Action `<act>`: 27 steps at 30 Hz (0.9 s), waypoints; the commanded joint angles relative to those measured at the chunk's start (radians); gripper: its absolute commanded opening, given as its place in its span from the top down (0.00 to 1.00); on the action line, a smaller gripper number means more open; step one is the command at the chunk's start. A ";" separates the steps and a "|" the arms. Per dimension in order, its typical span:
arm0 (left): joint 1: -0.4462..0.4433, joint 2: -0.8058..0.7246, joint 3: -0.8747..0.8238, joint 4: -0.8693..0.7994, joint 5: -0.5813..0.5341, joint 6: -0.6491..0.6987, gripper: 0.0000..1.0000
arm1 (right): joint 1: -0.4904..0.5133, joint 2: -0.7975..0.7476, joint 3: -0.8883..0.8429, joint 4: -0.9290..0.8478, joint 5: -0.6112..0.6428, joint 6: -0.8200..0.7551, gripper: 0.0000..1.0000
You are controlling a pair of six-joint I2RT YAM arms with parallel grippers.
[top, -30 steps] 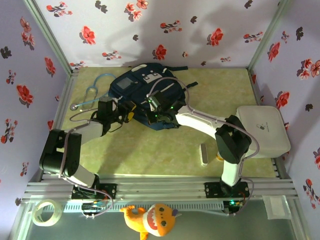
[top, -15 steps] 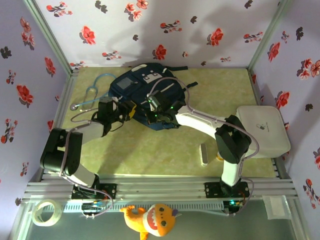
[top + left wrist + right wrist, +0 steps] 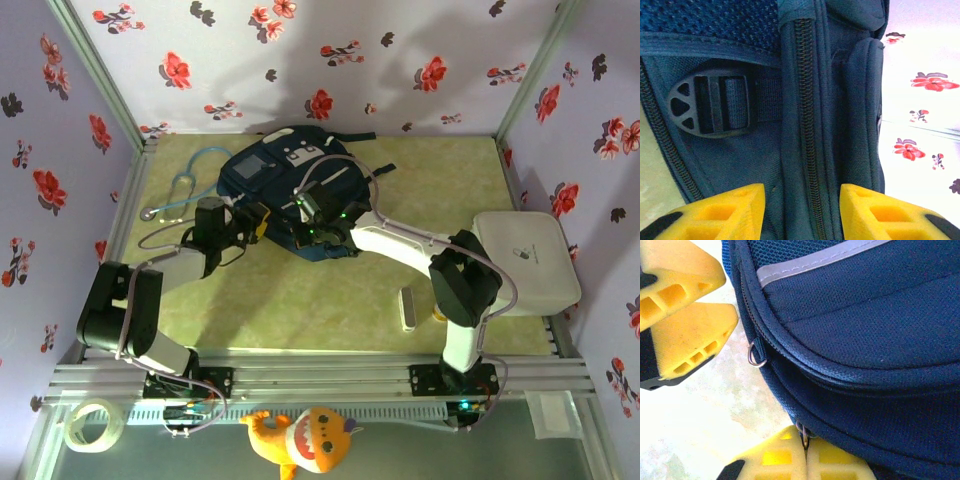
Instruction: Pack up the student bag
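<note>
I have the student bag lying flat on the table, front pocket up. My right gripper is at the bag's near edge, its fingers pressed together on a small metal zipper pull. My left gripper is against the bag's near-left side, jaws apart, one fingertip on each side of a zipper line. A black strap buckle sits just beside that zipper. A stethoscope lies just left of the bag, and a white case is well off to its right.
</note>
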 commanded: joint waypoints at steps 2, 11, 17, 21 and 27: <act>-0.012 0.049 0.033 0.058 0.032 0.016 0.54 | 0.007 -0.006 0.025 0.074 -0.017 0.007 1.00; -0.025 0.157 0.081 0.088 0.043 -0.002 0.69 | 0.009 -0.014 0.021 0.064 -0.007 0.008 1.00; -0.006 0.183 0.108 0.070 0.045 -0.003 0.87 | -0.010 -0.066 -0.041 -0.020 0.108 -0.065 1.00; 0.015 0.184 0.103 0.049 0.064 0.012 0.93 | -0.082 -0.135 -0.132 -0.049 0.186 -0.094 1.00; 0.016 0.188 0.124 -0.007 0.091 0.057 0.97 | -0.176 -0.186 -0.184 -0.062 0.239 -0.058 1.00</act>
